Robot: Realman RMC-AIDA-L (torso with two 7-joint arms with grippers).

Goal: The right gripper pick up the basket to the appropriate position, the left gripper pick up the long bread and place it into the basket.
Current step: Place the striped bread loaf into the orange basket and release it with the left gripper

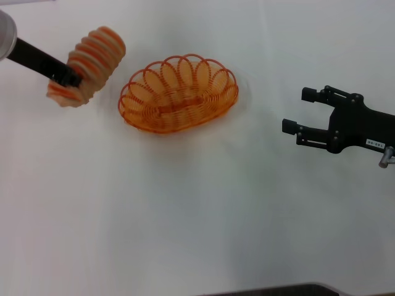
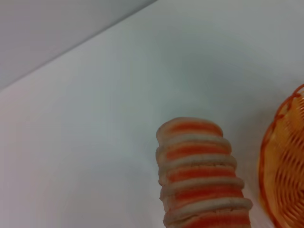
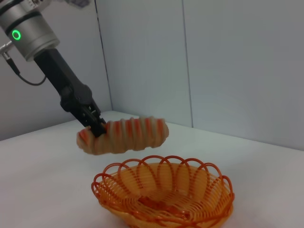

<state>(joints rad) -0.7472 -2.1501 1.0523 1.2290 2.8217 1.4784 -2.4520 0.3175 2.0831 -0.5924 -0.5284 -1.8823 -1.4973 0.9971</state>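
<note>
My left gripper (image 1: 73, 79) is shut on the long bread (image 1: 91, 63), a tan loaf with orange stripes, and holds it in the air to the left of the basket. The right wrist view shows the bread (image 3: 124, 135) lifted above and behind the basket (image 3: 164, 194), with the left gripper (image 3: 96, 126) clamped near one end. The orange wire basket (image 1: 179, 93) stands empty on the white table. My right gripper (image 1: 295, 111) is open and empty, well to the right of the basket. In the left wrist view the bread (image 2: 199, 171) shows beside the basket rim (image 2: 273, 156).
The white table (image 1: 185, 209) spreads in front of the basket. A pale wall (image 3: 228, 61) stands behind the table. A dark edge (image 1: 290, 290) shows at the table's front.
</note>
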